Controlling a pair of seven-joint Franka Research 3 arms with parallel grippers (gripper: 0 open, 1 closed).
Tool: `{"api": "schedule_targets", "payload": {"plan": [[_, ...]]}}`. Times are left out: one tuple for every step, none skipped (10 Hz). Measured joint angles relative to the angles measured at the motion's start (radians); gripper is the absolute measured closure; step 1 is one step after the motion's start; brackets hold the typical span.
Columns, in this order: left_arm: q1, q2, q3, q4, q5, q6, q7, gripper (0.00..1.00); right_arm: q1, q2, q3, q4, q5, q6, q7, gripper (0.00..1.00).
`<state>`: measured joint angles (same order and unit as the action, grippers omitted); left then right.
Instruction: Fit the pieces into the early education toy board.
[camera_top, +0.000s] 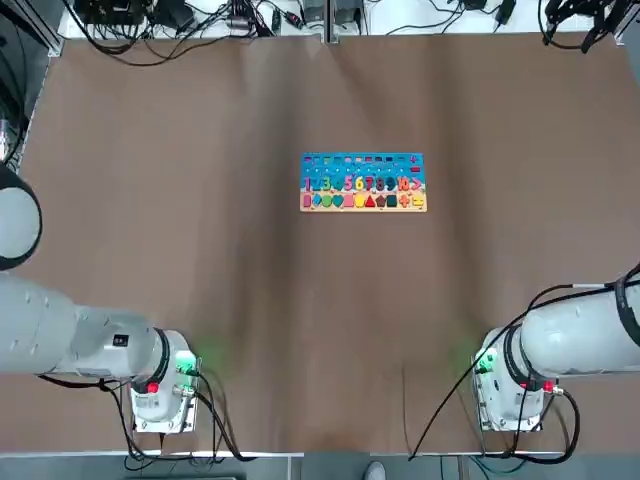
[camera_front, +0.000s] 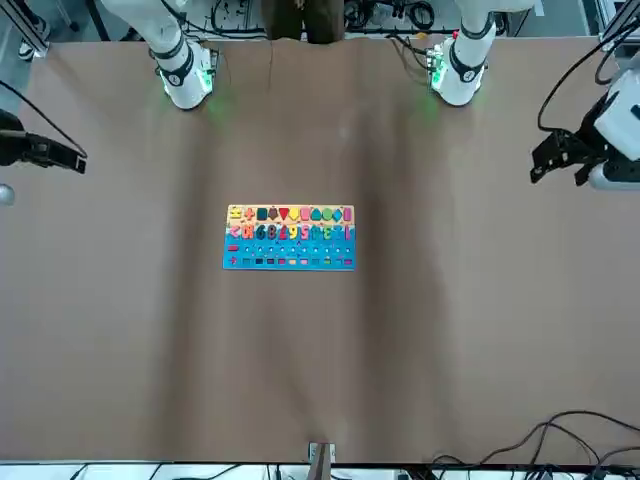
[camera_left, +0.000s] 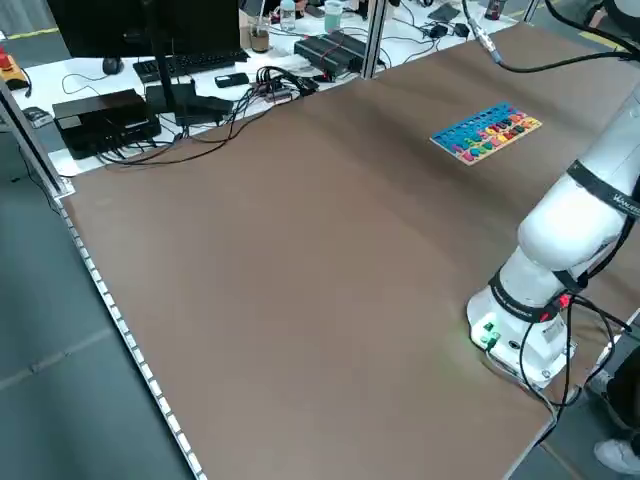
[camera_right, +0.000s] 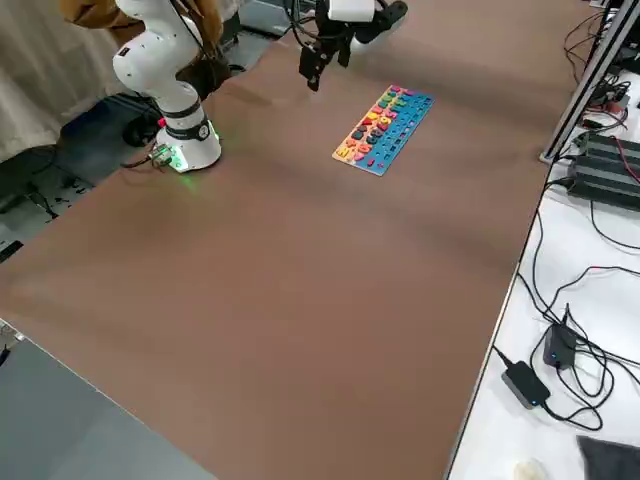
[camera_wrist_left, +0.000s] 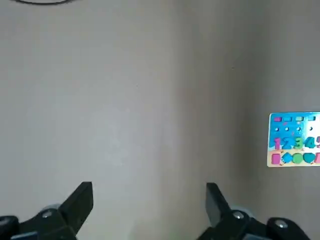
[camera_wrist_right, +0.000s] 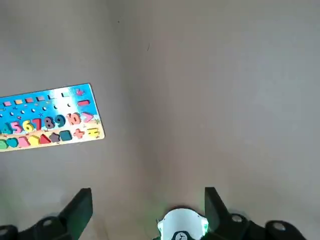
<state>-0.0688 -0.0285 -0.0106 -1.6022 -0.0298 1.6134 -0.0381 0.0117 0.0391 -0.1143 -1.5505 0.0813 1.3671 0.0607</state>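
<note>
Looking down from overhead, I found the toy board (camera_top: 363, 182) lying flat a little above the middle of the frame, blue part toward the top edge and tan strip toward the arms. Its rows looked filled; I could make out no loose pieces on the brown table (camera_top: 200, 250) in any view, so I judged the fitting done or nearly so. To do the step well, I reckoned I should check the rows for any empty slot from a closer view before sending either arm in, and keep both high meanwhile.

At the right edge of the front view the left gripper (camera_wrist_left: 149, 200) hung above bare table, its fingers (camera_wrist_left: 80, 200) spread wide and empty. At that view's left edge the right gripper (camera_wrist_right: 147, 205) was likewise spread, holding and touching nothing, the board well apart from both
</note>
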Motion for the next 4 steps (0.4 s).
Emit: {"api": "schedule_targets", "payload": {"plan": [[0.000,-0.009,-0.006,0.000,0.015,-0.006,-0.001,0.01,0.000,0.000,0.003,0.007,0.000,0.002,-0.004,0.01],[0.000,-0.020,-0.012,0.002,0.018,-0.022,-0.002,0.01,0.000,0.000,0.006,0.011,0.000,0.003,-0.004,0.01],[0.000,-0.029,-0.014,0.005,0.018,-0.039,-0.003,0.01,0.000,0.000,0.008,0.016,-0.001,0.004,-0.005,0.01],[0.000,-0.033,-0.014,0.006,0.018,-0.047,-0.010,0.01,0.000,0.000,0.009,0.025,-0.001,0.004,-0.006,0.01]]}}
